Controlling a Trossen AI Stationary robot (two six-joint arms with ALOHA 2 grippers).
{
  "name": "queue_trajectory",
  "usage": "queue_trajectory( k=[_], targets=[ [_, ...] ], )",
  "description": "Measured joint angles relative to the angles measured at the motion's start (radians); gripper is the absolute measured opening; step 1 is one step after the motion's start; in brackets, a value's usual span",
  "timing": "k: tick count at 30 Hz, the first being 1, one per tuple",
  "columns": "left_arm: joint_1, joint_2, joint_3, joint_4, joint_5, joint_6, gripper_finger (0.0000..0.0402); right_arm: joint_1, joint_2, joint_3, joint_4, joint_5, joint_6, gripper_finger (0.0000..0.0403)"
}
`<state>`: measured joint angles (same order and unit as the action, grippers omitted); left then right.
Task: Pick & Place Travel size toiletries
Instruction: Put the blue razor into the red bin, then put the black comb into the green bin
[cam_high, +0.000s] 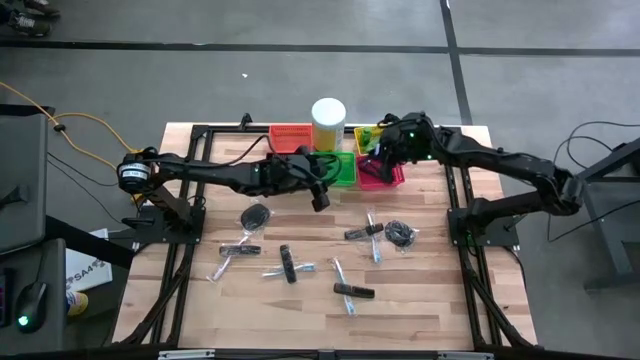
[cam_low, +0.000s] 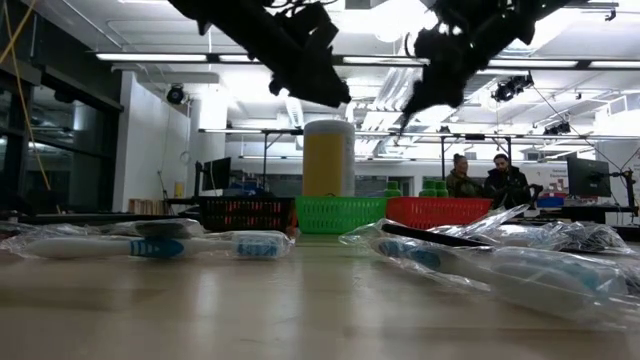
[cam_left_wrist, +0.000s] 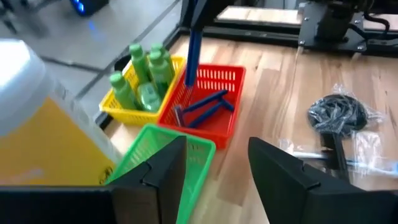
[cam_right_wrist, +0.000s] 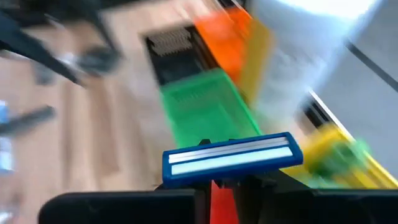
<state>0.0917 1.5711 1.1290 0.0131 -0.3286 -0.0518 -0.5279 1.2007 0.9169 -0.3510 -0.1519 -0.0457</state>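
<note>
My right gripper (cam_high: 383, 152) hangs over the red basket (cam_high: 382, 174), shut on a blue razor (cam_right_wrist: 230, 158). In the left wrist view that razor's blue shaft (cam_left_wrist: 193, 43) hangs over the red basket (cam_left_wrist: 229, 127), where two blue razors (cam_left_wrist: 205, 107) lie. Green bottles (cam_left_wrist: 142, 78) stand in the yellow basket (cam_left_wrist: 124, 115). My left gripper (cam_left_wrist: 217, 171) is open above the green basket (cam_left_wrist: 163, 149), with nothing between its fingers. Wrapped toothbrushes (cam_high: 290, 268), dark coiled bundles (cam_high: 255, 217) and black sticks (cam_high: 355, 291) lie on the table. My right gripper pinches the blue razor between its two fingers just below the head (cam_right_wrist: 222, 182). The head (cam_right_wrist: 230, 158) stands crosswise past the fingertips. The fingers slant down from the table's right. The razor is lifted clear, above the red basket.
A tall white cylinder (cam_high: 328, 122) stands behind the green basket (cam_high: 342, 168), with an orange basket (cam_high: 290, 134) to its left. A bagged dark bundle (cam_left_wrist: 339, 112) lies on the bare wood in front of the baskets. People sit in the room behind the table (cam_low: 485, 180).
</note>
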Motion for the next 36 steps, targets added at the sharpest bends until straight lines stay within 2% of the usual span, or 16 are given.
queue_trajectory(
  k=[7,12,15,27,32,36],
  targets=[
    [0.000,0.000,0.000,-0.049,0.002,-0.092,0.0174,-0.063,0.039,-0.001,-0.141,0.062,-0.003,0.0029],
    [0.000,0.000,0.000,-0.073,0.001,-0.120,0.0174,-0.082,0.110,-0.035,-0.150,0.074,-0.004,0.0030],
    [0.000,0.000,0.000,-0.077,0.002,-0.137,0.0174,-0.082,0.156,-0.043,-0.153,0.122,0.009,0.0034],
    [0.000,0.000,0.000,-0.123,0.005,-0.164,0.0174,-0.082,0.170,-0.043,-0.166,0.132,0.078,0.0134],
    [0.000,0.000,0.000,-0.124,0.005,-0.164,0.0174,-0.082,0.135,-0.037,-0.222,0.111,0.155,0.0170],
    [0.000,0.000,0.000,-0.132,0.022,-0.166,0.0174,-0.084,0.078,-0.036,-0.352,-0.031,0.245,0.0180]
  ],
)
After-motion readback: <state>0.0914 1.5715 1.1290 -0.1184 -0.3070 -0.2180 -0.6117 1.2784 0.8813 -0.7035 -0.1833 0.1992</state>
